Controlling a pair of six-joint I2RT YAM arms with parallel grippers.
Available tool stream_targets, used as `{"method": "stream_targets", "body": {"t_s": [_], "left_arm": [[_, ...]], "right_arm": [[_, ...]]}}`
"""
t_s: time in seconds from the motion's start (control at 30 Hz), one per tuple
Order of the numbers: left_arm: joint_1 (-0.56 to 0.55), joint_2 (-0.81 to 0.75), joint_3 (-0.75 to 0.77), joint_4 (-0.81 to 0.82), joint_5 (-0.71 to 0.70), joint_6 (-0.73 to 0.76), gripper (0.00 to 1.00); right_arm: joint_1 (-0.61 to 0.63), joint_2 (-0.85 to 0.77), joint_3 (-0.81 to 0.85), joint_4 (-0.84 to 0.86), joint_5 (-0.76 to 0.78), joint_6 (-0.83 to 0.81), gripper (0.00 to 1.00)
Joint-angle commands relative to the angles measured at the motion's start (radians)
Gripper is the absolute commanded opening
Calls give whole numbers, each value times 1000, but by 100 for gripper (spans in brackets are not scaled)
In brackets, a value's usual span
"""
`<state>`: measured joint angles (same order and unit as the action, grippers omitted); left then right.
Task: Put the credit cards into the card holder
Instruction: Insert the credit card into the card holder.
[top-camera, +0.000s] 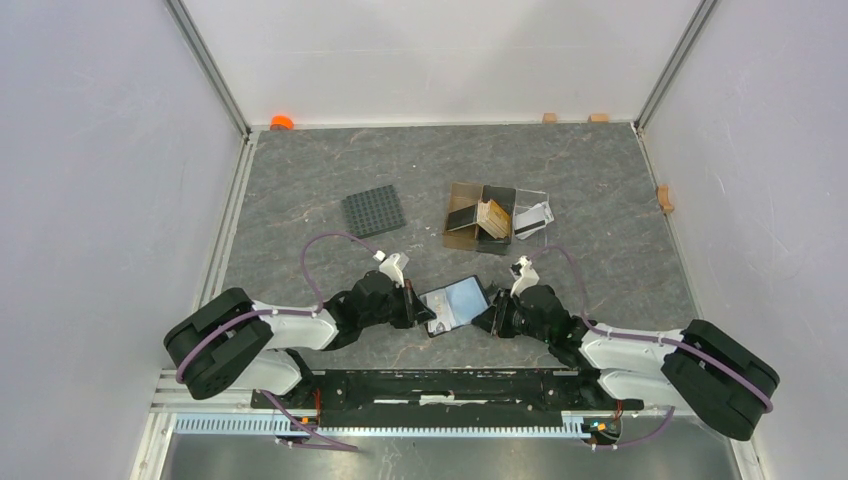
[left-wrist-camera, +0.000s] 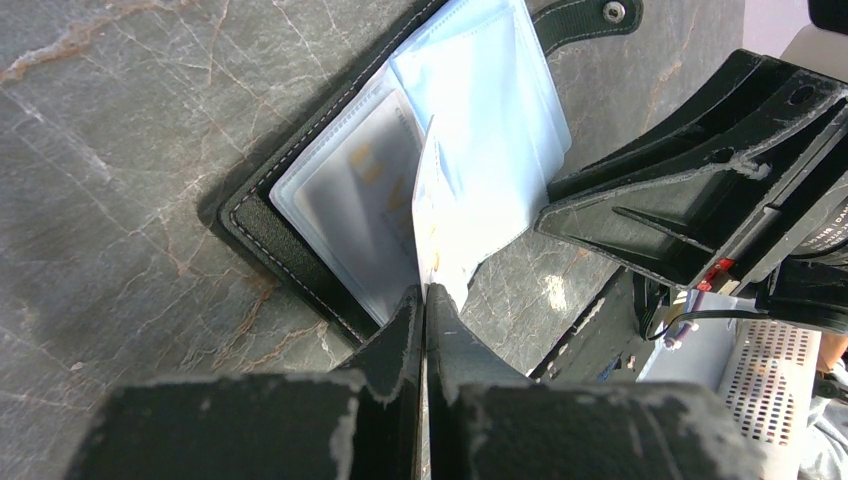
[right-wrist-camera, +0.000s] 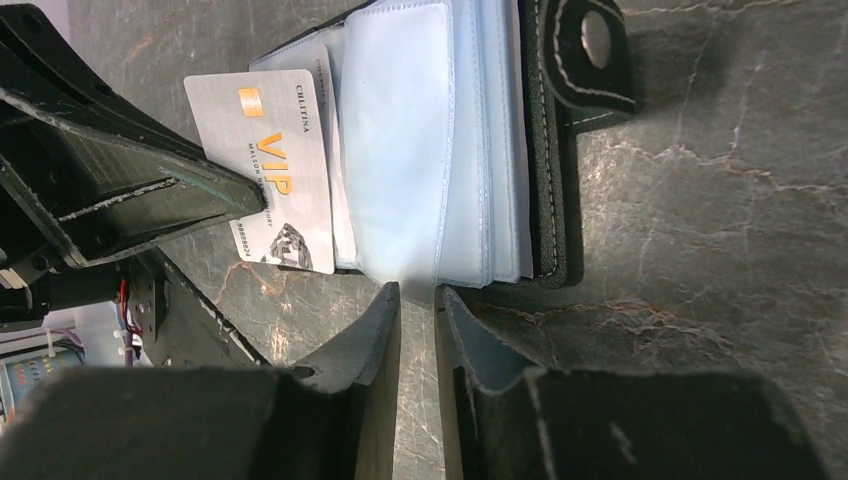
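The card holder (top-camera: 458, 302) lies open on the grey marbled table (top-camera: 620, 250), pale blue inside facing up, directly between the two gripper tips near the front edge. Its strap tab (right-wrist-camera: 590, 50) with a metal snap sticks out from the black cover on the side away from the left arm.

The left gripper (left-wrist-camera: 425, 292) has its fingers pressed together on a whitish VIP card (right-wrist-camera: 285, 150). From the left wrist the card shows edge-on, rising from the fingertips over the clear sleeves (right-wrist-camera: 420, 140). From the right wrist, its printed face with a gold chip is plain, and one black finger overlaps its outer long edge. The card sits at the holder's left-arm side, part over the sleeves and part past the cover's edge. Whether its inner edge is inside a sleeve I cannot tell. A second card (left-wrist-camera: 355, 195) shows blurred through a sleeve beside it.

The right gripper (right-wrist-camera: 418, 292) has its jaws a narrow gap apart with nothing seen between them. Its tips are just short of the near edge of the stacked sleeves, roughly in line with their middle.

Farther back, well apart from both grippers, a brown translucent compartment box (top-camera: 465, 215) holds tan cards (top-camera: 493, 215). A clear tray (top-camera: 545, 198) just beside it holds whitish cards (top-camera: 533, 216). A black gridded mat (top-camera: 374, 210) lies to their left.
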<state>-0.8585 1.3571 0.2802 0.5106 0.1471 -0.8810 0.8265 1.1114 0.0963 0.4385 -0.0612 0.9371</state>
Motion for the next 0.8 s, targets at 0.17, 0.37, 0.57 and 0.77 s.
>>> {"method": "stream_targets", "body": {"t_s": [0.17, 0.37, 0.57, 0.77], "left_arm": [[9, -5, -30, -66, -57, 30, 2], [10, -23, -41, -71, -72, 24, 2], [10, -62, -31, -119, -71, 45, 2], [10, -103, -35, -138, -53, 62, 2]], "right_arm": [[-14, 29, 6, 54, 43, 0, 1], [-18, -50, -19, 0, 121, -1, 0], [-22, -145, 16, -146, 207, -62, 0], [-23, -150, 34, -139, 153, -104, 0]]}}
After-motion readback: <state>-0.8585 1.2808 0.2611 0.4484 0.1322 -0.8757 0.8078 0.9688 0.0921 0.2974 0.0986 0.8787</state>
